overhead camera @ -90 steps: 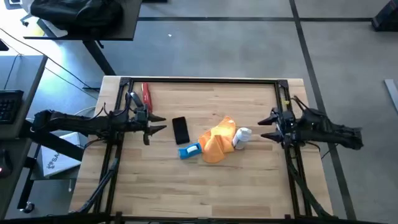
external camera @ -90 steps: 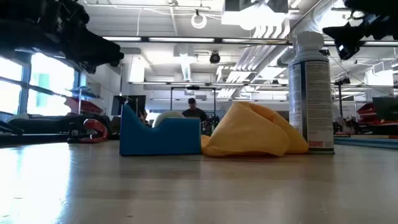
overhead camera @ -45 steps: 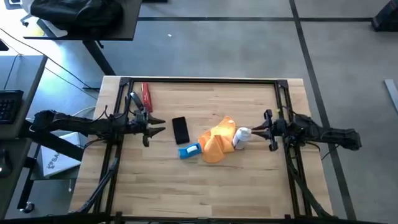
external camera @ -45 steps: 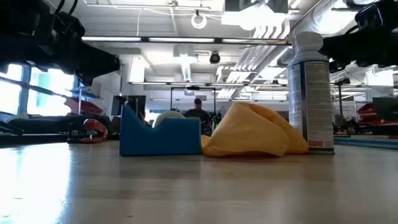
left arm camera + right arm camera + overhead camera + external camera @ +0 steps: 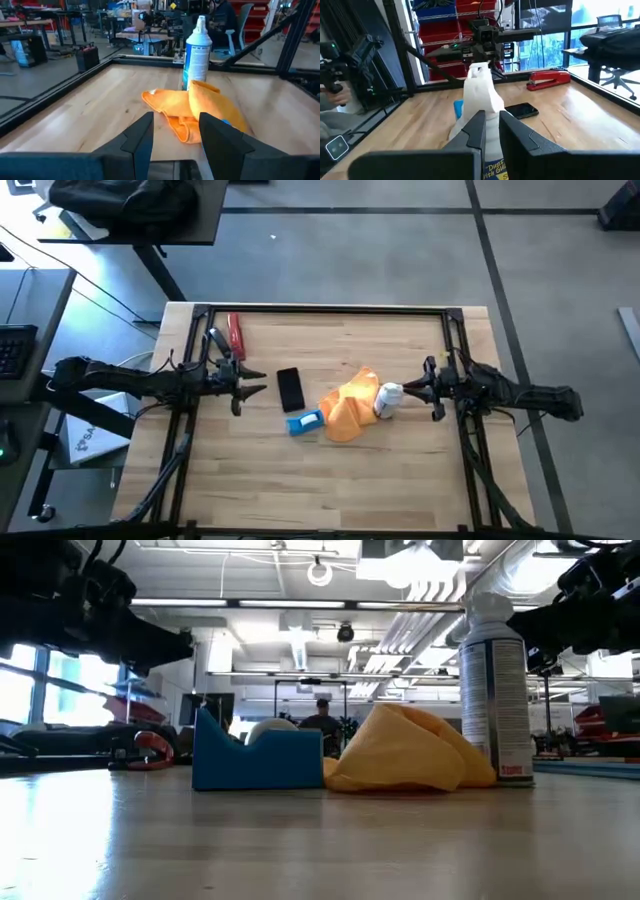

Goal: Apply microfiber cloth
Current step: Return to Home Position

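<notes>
The orange microfiber cloth [image 5: 350, 412] [image 5: 405, 750] lies crumpled on the wooden table, between a blue block [image 5: 305, 422] and a white spray can [image 5: 388, 400] [image 5: 495, 690]. My right gripper [image 5: 408, 392] [image 5: 492, 120] is shut. It points level at the can [image 5: 480, 92] from the table's right, fingertips at the can's upper wall. My left gripper [image 5: 255, 380] [image 5: 175, 130] stands open above the table, left of a black phone [image 5: 290, 389], facing the cloth [image 5: 195, 112] with nothing between its fingers. My right gripper's shut fingertips [image 5: 479, 120] stand right at the spray can's side, just below its cap [image 5: 481, 75], coming level from the table's right. Whether they touch it, I cannot tell. The can stands on its base on the table.
A red stapler [image 5: 235, 333] lies at the far left inside the black frame [image 5: 325, 309] that rims the table. The phone lies flat between my left gripper and the cloth. The near half of the table [image 5: 320, 480] is bare wood.
My right gripper has moved toward the table's left, up to the spray can. It has rolled about its own axis and shut its fingers.
</notes>
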Tool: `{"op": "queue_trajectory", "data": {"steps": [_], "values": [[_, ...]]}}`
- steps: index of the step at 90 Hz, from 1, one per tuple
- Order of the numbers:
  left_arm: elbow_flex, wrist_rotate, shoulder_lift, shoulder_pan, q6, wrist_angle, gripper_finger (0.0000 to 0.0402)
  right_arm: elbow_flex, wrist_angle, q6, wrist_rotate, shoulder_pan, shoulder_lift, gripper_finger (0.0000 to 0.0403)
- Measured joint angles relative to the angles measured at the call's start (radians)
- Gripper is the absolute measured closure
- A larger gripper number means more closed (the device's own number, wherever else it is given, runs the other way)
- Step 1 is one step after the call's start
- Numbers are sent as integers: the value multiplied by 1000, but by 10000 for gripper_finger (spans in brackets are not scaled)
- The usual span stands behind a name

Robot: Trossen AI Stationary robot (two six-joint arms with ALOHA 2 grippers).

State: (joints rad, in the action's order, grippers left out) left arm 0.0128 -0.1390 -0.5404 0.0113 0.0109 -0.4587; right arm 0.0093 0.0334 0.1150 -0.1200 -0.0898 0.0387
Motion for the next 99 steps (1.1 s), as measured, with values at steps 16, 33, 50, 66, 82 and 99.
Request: {"op": "queue_trajectory", "data": {"steps": [16,33,50,66,82,99], "values": [[0,65,0,0,-69,-4,335,0,0,0,0,0,0,380],[1,131,2,0,-136,-73,386,0,0,-1,0,0,0,380],[1,103,37,12,-259,72,372,0,0,-2,0,0,0,380],[0,155,154,43,-241,185,395,0,0,-2,-1,0,0,380],[1,259,315,73,-231,296,397,0,0,-1,-1,0,0,380],[0,417,418,94,-163,284,397,0,0,0,-1,0,0,380]]}}
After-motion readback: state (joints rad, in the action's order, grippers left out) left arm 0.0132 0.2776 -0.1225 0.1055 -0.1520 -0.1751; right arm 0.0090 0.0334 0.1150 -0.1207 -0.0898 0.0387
